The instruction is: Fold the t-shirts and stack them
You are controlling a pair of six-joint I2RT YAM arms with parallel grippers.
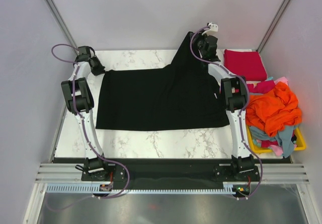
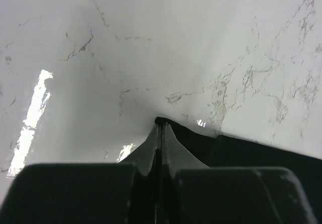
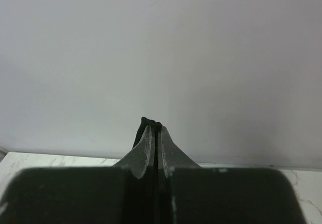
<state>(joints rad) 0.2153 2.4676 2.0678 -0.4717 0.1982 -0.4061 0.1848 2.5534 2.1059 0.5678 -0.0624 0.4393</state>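
A large black t-shirt (image 1: pixel 156 98) lies spread on the marble table (image 1: pixel 151 141). My left gripper (image 1: pixel 99 71) is shut on its far left corner, low at the table; the wrist view shows the black cloth (image 2: pixel 241 151) pinched at the fingertips (image 2: pixel 151 143). My right gripper (image 1: pixel 193 38) is shut on the far right corner and holds it lifted, so the cloth rises in a peak; a black tip (image 3: pixel 147 122) shows between its jaws. A folded crimson t-shirt (image 1: pixel 244 64) lies at the far right.
A yellow basket (image 1: pixel 300 142) at the right edge holds a heap of orange (image 1: pixel 274 108), light blue (image 1: pixel 266 133) and pink (image 1: pixel 261 86) shirts. Grey walls enclose the table on the left, back and right.
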